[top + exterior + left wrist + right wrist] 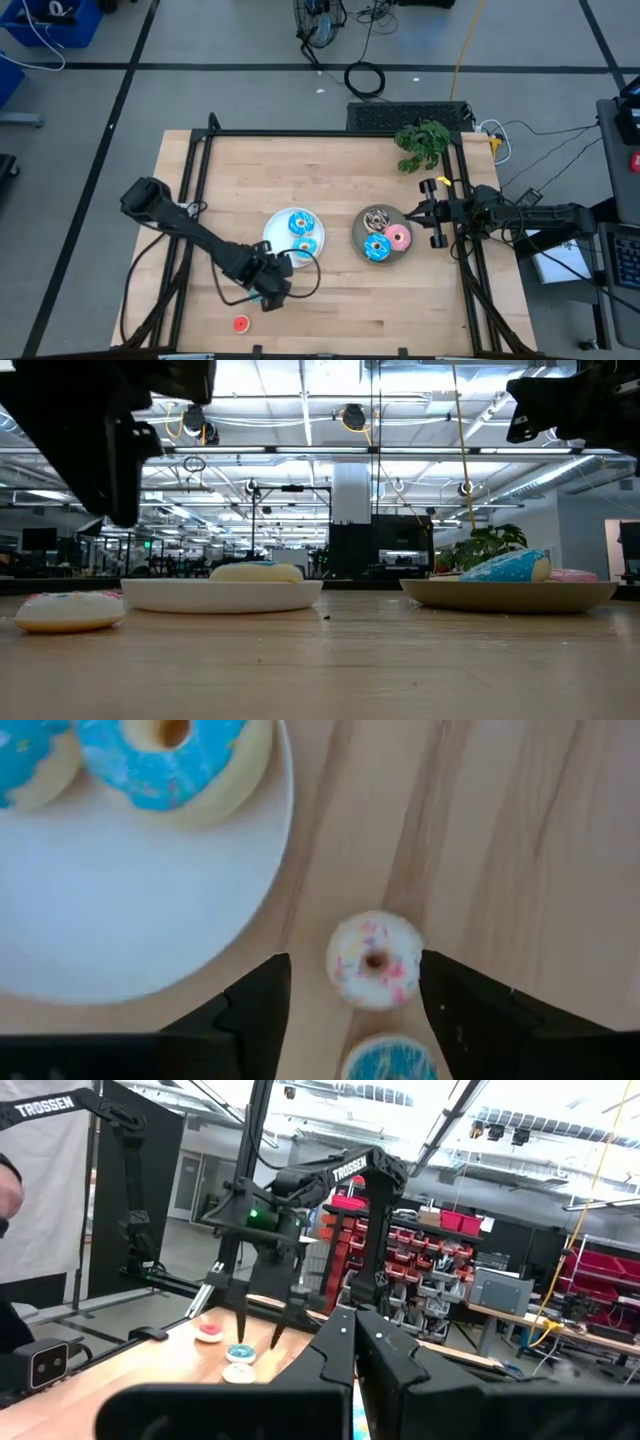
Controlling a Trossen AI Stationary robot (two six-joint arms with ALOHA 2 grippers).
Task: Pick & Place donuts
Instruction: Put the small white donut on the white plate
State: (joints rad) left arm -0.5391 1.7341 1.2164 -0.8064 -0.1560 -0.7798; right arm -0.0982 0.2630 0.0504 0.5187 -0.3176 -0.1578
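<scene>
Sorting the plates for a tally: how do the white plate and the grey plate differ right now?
The white plate carries two blue-iced donuts; the grey plate carries three: blue, pink and a brown sprinkled one. The white plate lies by the open left gripper; the grey plate lies by the shut right gripper. Both are round and lie flat on the table.

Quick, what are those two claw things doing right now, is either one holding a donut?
Left gripper: open, fingers still well above a small white sprinkled donut, holding nothing.
Right gripper: shut, holding nothing, off by the grey plate.
</scene>
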